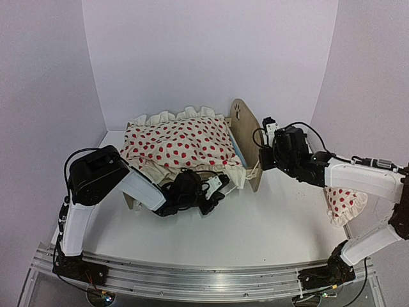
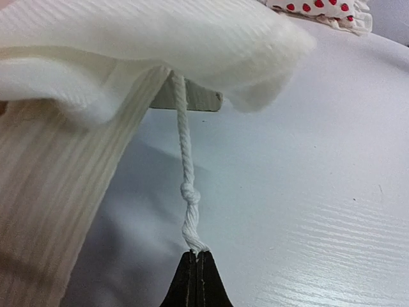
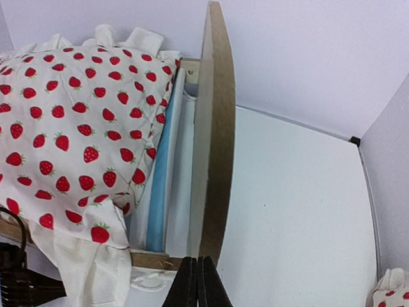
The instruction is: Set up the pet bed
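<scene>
Lab test cell: white panel walls, aluminium rail.

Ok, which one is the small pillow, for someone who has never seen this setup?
Start at the wooden pet bed at the back of the white table. Look right, beneath the right arm: the pillow lies there alone. It shares the red print of the duvet, but is far smaller and off the bed.

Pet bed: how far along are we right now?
Done: the duvet lies spread over the pet bed. In hand: the left claw is shut on a white cord; the right claw is shut beside the headboard. Left: the pillow lies on the table, off the bed.
</scene>
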Tool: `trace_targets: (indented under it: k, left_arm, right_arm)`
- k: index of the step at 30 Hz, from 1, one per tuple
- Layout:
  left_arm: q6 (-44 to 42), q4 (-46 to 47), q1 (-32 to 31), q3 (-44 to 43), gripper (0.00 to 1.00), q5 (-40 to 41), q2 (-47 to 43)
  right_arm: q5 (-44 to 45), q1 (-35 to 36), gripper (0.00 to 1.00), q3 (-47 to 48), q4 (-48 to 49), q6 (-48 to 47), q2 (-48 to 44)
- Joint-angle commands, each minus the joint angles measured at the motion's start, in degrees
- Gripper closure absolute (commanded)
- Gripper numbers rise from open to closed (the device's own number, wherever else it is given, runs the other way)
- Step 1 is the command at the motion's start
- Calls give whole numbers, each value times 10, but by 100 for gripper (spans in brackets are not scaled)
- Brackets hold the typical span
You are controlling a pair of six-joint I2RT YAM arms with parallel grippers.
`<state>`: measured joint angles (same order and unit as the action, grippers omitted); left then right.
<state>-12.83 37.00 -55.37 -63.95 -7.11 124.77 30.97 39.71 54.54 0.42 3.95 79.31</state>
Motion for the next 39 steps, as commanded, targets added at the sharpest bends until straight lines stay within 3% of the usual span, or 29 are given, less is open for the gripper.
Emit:
trace_targets:
  k: [1, 10, 14, 15, 20, 23, 28, 39]
  left_arm:
    - [-21, -33, 0, 16, 100, -41, -24]
    - [-34, -56, -6, 39, 100, -33, -30]
    - [-32, -40, -10, 33, 100, -38, -30]
    - [-30, -36, -11, 31, 100, -41, -29]
    - [-29, -23, -12, 21, 100, -42, -25]
    - [-29, -21, -14, 22, 100, -41, -25]
    - [-31, -20, -15, 22, 100, -43, -27]
    - [-30, -9, -16, 26, 100, -40, -32]
  right_arm:
    - [14, -21, 100, 68, 1, -94, -18]
    - [19, -45, 100, 79, -28, -104, -50]
    - [-52, -45, 100, 57, -82, -11, -50]
    - [-79, -45, 96, 44, -89, 29, -52]
    - [-220, -44, 53, -31, -48, 196, -42]
    - [-244, -45, 45, -82, 45, 250, -16]
    - [-256, -50, 44, -116, 180, 304, 44]
    - [-229, -51, 53, -133, 243, 336, 125]
